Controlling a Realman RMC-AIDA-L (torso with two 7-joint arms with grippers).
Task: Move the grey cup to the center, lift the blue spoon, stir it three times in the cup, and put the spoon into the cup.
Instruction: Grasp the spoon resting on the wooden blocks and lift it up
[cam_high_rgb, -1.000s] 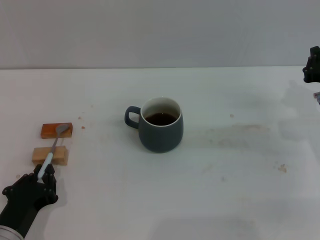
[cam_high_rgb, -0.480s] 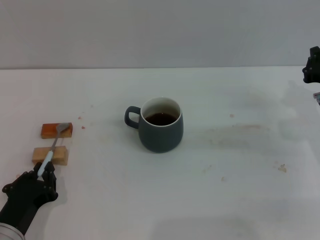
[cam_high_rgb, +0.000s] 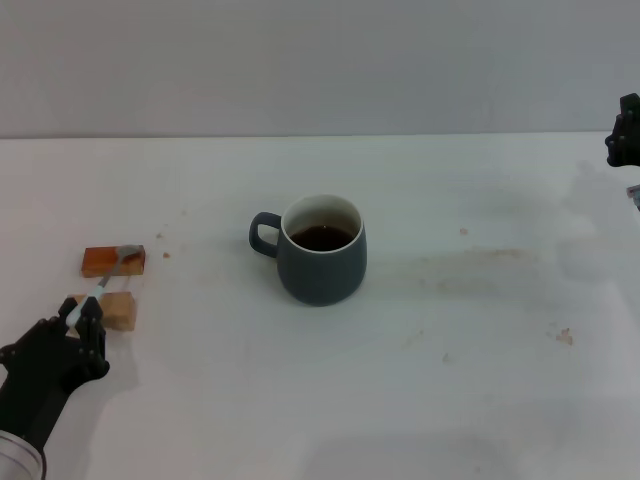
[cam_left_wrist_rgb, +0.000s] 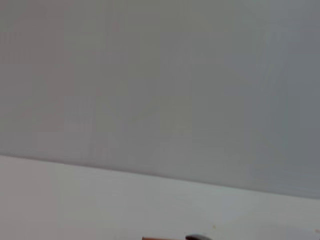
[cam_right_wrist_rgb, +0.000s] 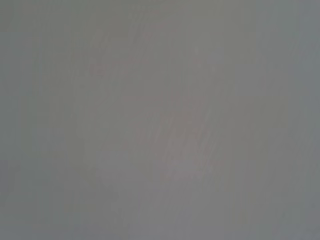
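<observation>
left pincer (cam_high_rgb: 80, 318) around blue spoon (cam_high_rgb: 100, 286) handle

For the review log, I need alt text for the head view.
The left gripper grips the blue spoon by its handle above two wooden blocks, left of the grey cup of dark liquid at table centre. The right gripper sits parked at far right.
</observation>
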